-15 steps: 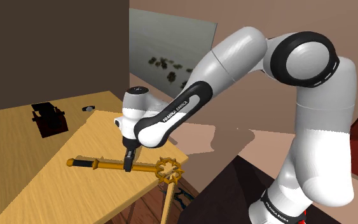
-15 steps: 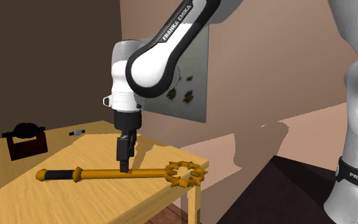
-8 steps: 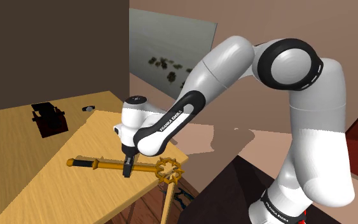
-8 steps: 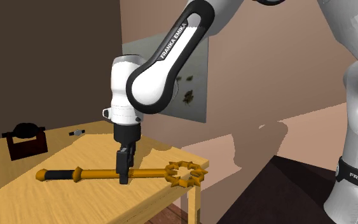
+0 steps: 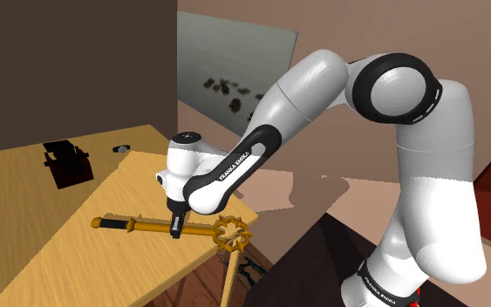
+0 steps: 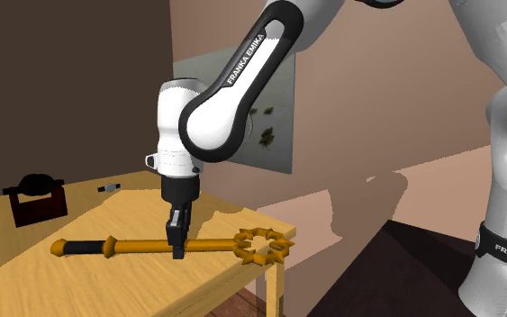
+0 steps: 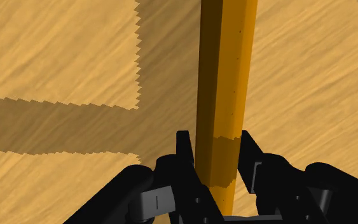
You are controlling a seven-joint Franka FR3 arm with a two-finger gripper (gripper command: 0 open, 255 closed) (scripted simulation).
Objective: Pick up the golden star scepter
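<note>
End effector (image 7: 214, 143) not yet clamped, approx mid-shaft around scepter (image 7: 225, 76), flat on table (image 7: 56, 51); wrist view crops both ends.

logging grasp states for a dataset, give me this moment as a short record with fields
surface: wooden table
target: golden star scepter, lying flat on the table
target end: star head near the table's corner
gripper: gripper pointing down at the shaft, one finger on each side, not yet clasping it
lift: not yet off the table
other items: dark boxy object and small grey item on the far part of the table, apart from the scepter
</note>
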